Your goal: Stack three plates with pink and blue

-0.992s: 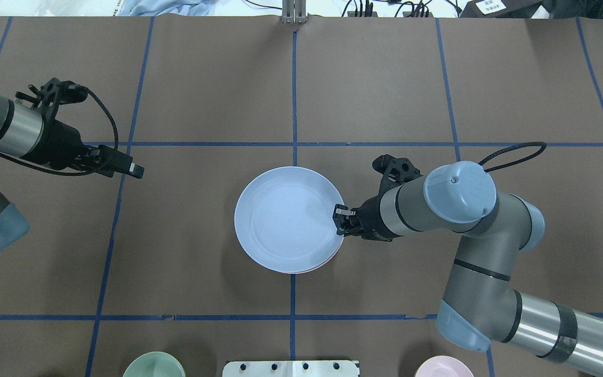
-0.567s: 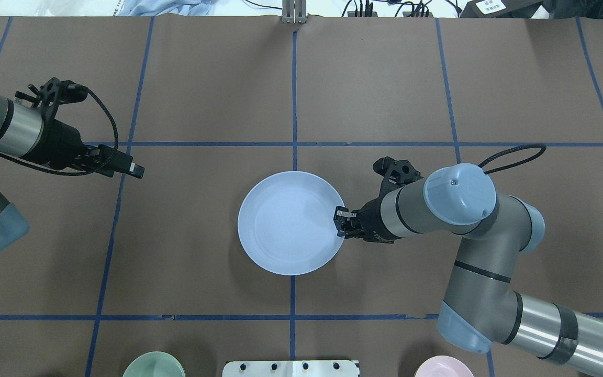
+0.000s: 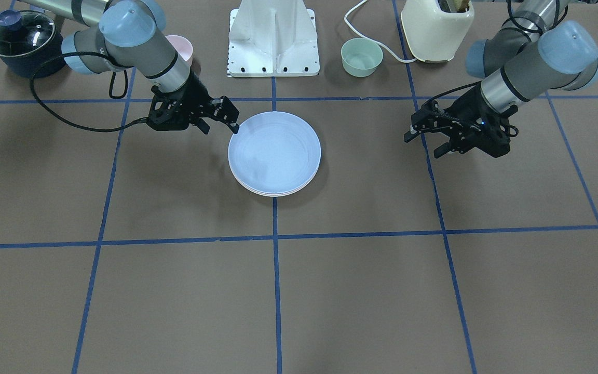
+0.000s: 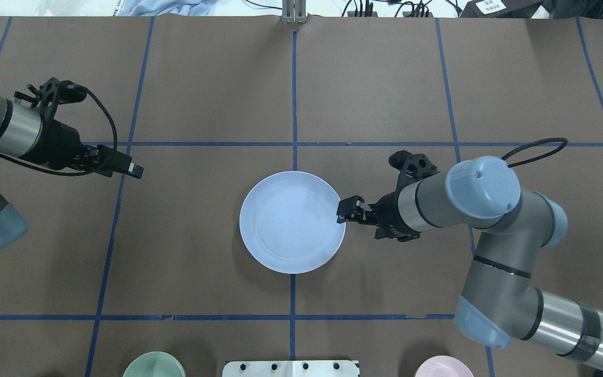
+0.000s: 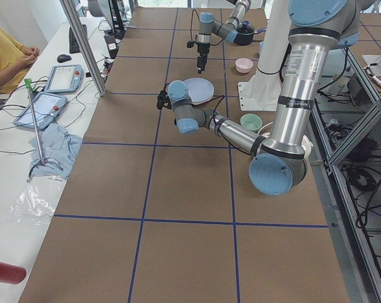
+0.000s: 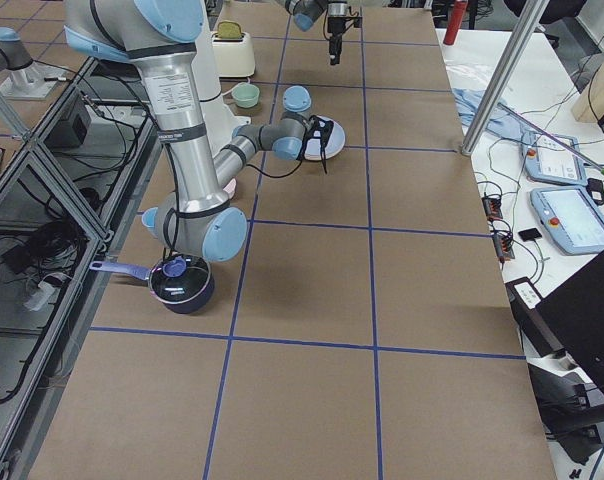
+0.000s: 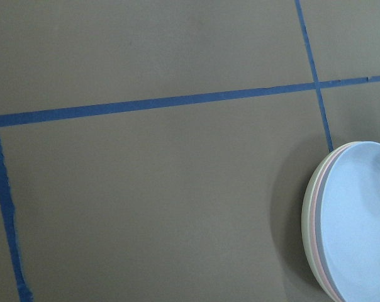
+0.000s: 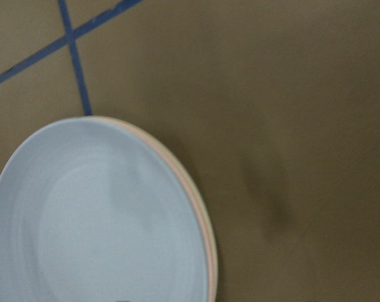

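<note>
Release step, by the look of it: blue plate (image 4: 291,222) lies atop pink plate (image 7: 312,217) and cream plate (image 7: 304,220) directly ahead of right claw (image 4: 344,210), jaws apart just off the rim, so it likely only needs backing away; left claw (image 4: 138,169), jaws apart, far off.

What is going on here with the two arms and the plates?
The blue plate lies on top of the pink plate, which lies on the cream plate, so all three are stacked. The right gripper sits at the blue plate's rim, apparently open and holding nothing. The left gripper hangs open well off to the side, touching nothing.
</note>
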Robot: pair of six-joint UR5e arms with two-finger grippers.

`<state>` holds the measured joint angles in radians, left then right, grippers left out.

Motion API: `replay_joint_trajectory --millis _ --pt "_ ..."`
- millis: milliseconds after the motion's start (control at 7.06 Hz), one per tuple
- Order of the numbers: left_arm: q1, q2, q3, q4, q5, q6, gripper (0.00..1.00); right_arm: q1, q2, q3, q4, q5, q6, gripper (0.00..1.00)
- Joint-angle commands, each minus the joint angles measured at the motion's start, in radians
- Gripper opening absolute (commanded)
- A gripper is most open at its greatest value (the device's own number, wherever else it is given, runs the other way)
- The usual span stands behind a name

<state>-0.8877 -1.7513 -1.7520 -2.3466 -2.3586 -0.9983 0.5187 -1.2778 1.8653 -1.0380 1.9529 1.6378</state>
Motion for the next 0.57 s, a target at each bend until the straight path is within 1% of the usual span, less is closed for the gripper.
replay_joint_trajectory --millis 0,142,283,425 --pt "-0.049 0.077 -0.003 0.001 0.007 0.183 0.91 0.160 -0.136 0.022 -0.001 0.116 -0.145 1.00" --pt "-0.098 0.117 -0.006 0.001 -0.002 0.245 0.92 0.252 -0.214 0.017 -0.001 0.179 -0.340 1.00" --pt "-0.140 0.165 -0.003 0.001 -0.001 0.356 0.91 0.374 -0.286 0.002 -0.004 0.248 -0.542 1.00" --pt "-0.199 0.208 0.009 0.010 0.001 0.497 0.91 0.526 -0.343 -0.036 -0.011 0.344 -0.761 1.00"
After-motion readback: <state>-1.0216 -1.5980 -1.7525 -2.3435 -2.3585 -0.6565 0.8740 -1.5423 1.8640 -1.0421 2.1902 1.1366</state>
